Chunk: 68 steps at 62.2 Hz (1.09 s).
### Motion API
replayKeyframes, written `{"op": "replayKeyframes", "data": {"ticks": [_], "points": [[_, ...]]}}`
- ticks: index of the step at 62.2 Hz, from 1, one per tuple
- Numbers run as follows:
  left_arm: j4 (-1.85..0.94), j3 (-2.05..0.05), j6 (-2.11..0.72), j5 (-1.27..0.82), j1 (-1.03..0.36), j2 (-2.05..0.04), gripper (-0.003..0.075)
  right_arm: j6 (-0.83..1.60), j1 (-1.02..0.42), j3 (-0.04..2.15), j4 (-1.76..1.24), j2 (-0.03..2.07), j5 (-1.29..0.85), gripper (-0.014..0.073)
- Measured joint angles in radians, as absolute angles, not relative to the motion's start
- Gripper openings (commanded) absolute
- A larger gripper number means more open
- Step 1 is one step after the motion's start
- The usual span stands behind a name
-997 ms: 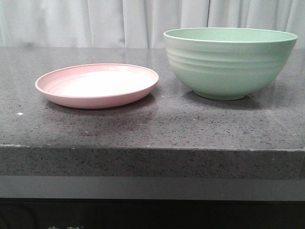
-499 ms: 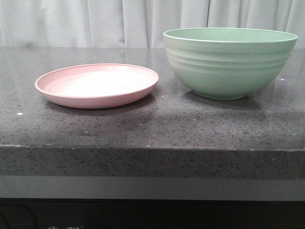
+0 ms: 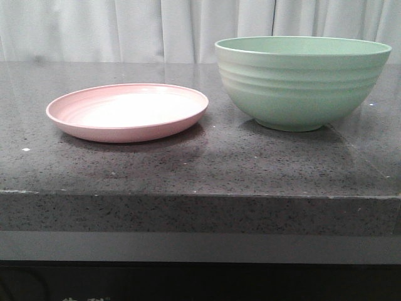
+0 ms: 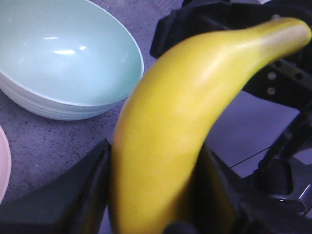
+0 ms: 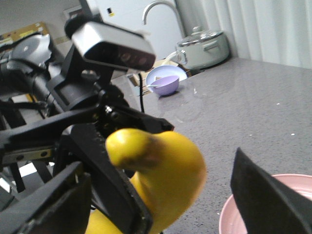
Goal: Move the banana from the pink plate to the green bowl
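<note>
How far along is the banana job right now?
Done: the pink plate is bare, so the banana is off it. In hand: the left end effector is closed on the banana, held off the table near the green bowl, with the right end effector open close by. Left: place it in the bowl, which the left wrist view shows empty.

Both grippers are built in matte black. The left gripper (image 4: 151,195) is formed of broad, wedge-shaped fingers (image 4: 73,200), with small screws and a thin cable seen behind. On the left arm a wrist camera (image 5: 114,46) is mounted — a grey, rounded housing on black brackets.
</note>
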<state>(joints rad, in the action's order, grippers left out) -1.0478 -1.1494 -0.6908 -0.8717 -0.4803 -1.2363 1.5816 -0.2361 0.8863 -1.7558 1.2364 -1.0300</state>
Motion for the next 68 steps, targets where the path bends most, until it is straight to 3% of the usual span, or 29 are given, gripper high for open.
{"op": "replayKeyframes", "data": {"ticks": [29,46,68], "points": [[-1.050,-1.149,-0.691,-0.872,-0.480,-1.236,0.0167,1.599,-0.289,0.959,-1.762,1.312,-1.026,0.0591],[-1.050,-1.149,-0.691,-0.870,-0.480,-1.236,0.0167,1.599,-0.289,0.959,-1.763,1.314,-1.024,0.0412],[-1.050,-1.149,-0.700,-0.878,-0.480,-1.236,0.0167,1.599,-0.289,0.959,-1.768,1.314,-1.010,0.0246]]}}
